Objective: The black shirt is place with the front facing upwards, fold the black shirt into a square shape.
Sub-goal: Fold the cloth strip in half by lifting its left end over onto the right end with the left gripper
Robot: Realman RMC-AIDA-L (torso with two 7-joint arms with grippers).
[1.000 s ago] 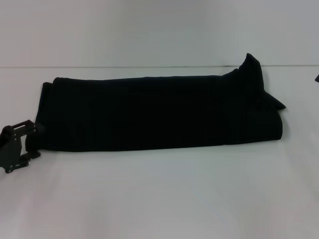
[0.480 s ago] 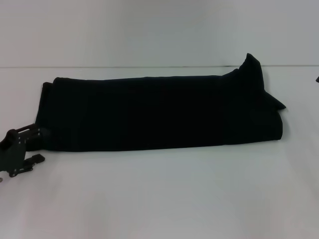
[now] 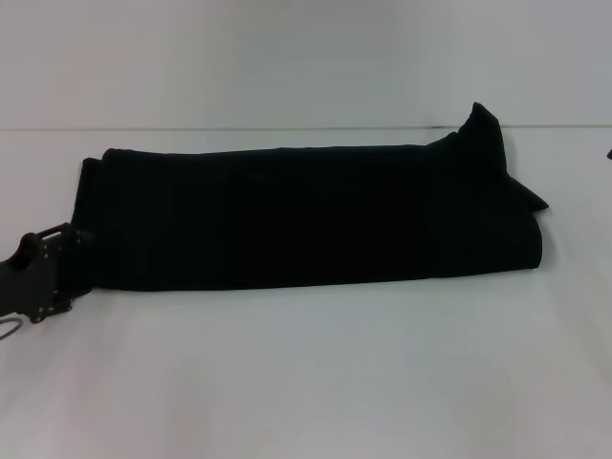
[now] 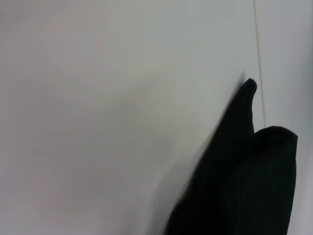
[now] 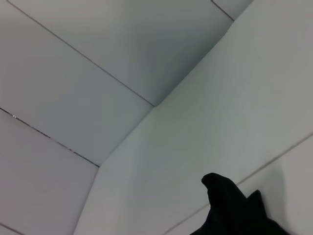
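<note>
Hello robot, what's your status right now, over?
Left claw low at the left end of the long black fabric shirt. Shirt folded into a long band on the white table, one corner sticking up at right. Right claw out of view. Nothing in the way.

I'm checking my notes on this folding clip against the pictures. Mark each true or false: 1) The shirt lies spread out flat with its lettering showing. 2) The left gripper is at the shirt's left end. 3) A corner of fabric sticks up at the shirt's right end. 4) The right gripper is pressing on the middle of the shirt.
1) False: the black shirt is folded into a long band; no lettering shows.
2) True: the left gripper sits at that end, on the table.
3) True.
4) False: nothing is on the shirt's middle.
</note>
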